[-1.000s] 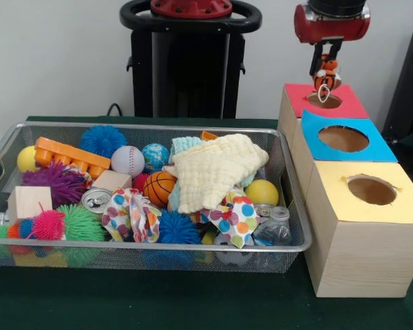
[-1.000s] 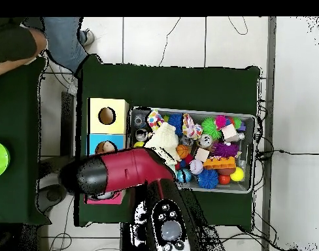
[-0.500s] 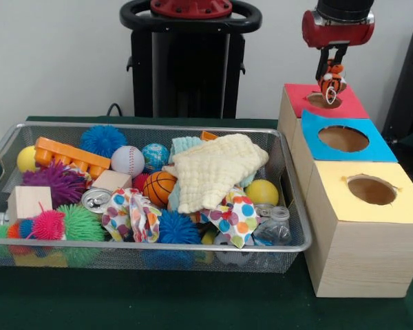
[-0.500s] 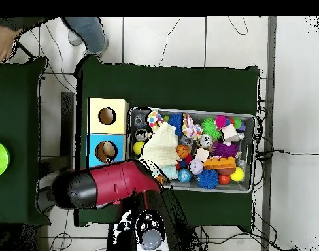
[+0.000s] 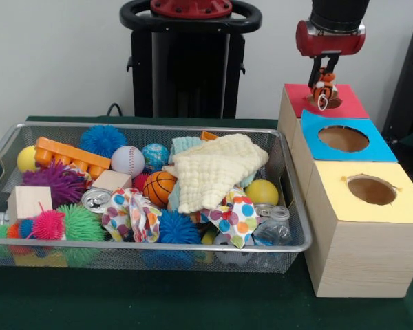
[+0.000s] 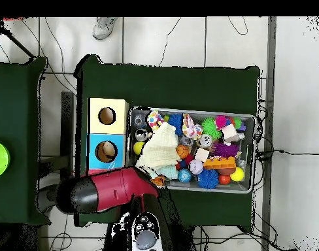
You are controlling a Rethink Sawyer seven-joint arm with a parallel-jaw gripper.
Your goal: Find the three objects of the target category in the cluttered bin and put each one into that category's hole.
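A small orange-and-white striped toy (image 5: 323, 92) is gripped between the black fingers (image 5: 322, 73) of the gripper (image 5: 323, 81). It is held just over the red-topped wooden box (image 5: 350, 104), beside the wire-mesh bin (image 5: 289, 196) of mixed clutter.

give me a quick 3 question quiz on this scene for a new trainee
1. True or false: the gripper holds an orange striped toy over the red-topped box.
2. Which box top lies between the red one and the yellow-topped box? A) green B) blue C) white
3. Fill in: the cream cloth lies in the wire ____.

Key: 1 true; 2 B, the blue-topped box; 3 bin.
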